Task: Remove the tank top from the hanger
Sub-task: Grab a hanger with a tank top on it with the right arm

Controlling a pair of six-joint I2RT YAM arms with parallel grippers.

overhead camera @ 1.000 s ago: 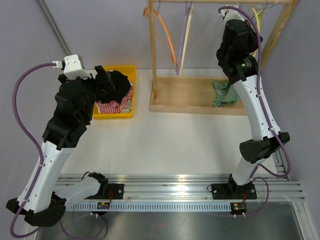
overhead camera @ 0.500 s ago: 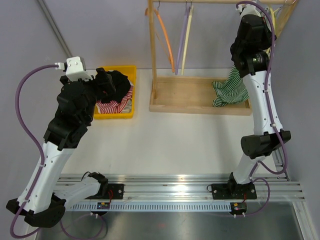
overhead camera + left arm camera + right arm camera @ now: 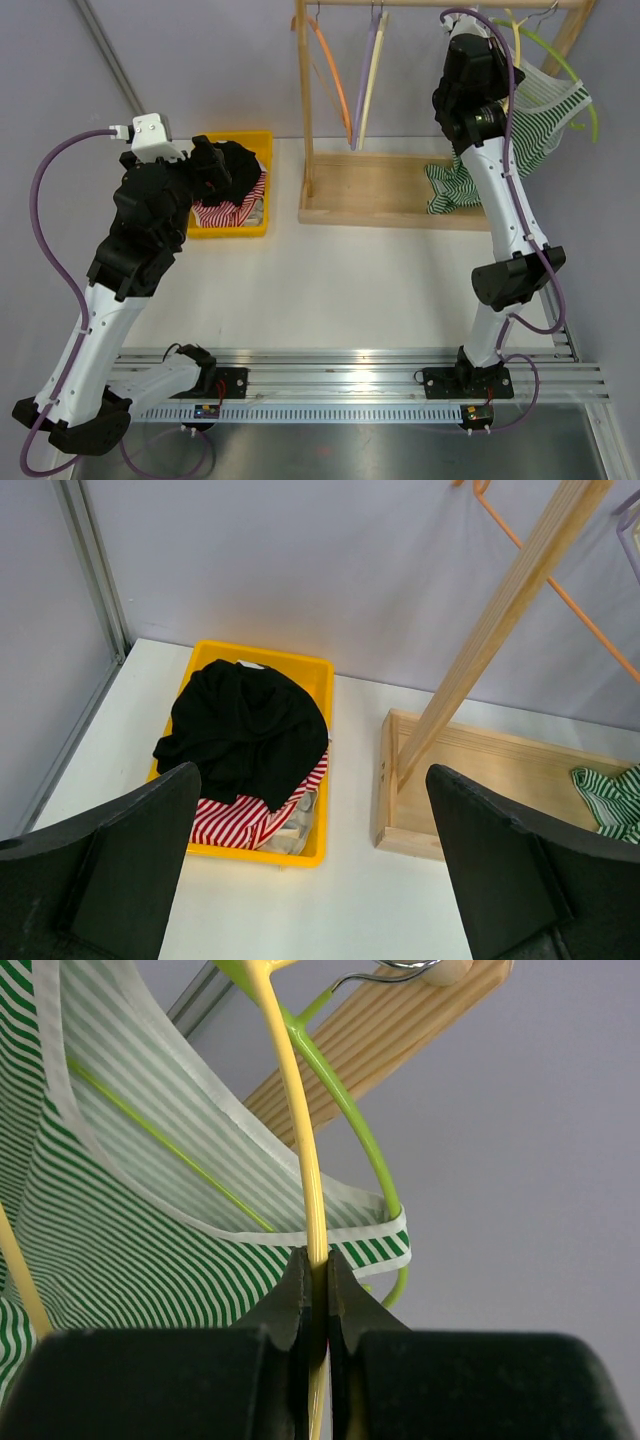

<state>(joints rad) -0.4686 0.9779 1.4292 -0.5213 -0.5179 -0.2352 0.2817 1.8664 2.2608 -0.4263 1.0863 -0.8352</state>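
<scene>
Step in hand: getting a hold up at the rack, pre-strip. Right hand point(image 3: 318, 1265) is clamped tight on a thin yellow hanger point(image 3: 297, 1130) arm, fingers together w/ only the rod between them, no cloth in the pinch. Tank top point(image 3: 548, 108), green/white stripes, sits at approx 1 o'clock in the top view, spread out to the right of the rack. Its strap loops over the green hanger point(image 3: 352, 1120) end, at about 3 o'clock from the fingertips; the hook rides the wooden rail point(image 3: 400, 1022). Lower hem seems to trail into the rack base point(image 3: 370, 190), partly hidden behind the arm. Left hand point(image 3: 312, 775) hangs wide apart and empty above the yellow bin point(image 3: 262, 657) at 10 o'clock on the counter point(image 3: 330, 290), well apart from the rack.

Next move, prob.: strap must slide off the green hanger end, so a pinch on fabric, not rod, is needed. Can't tell whether the top also rides the yellow hanger; worth checking before any pull. Left hand would need a long reach toward 2 o'clock to help.
</scene>
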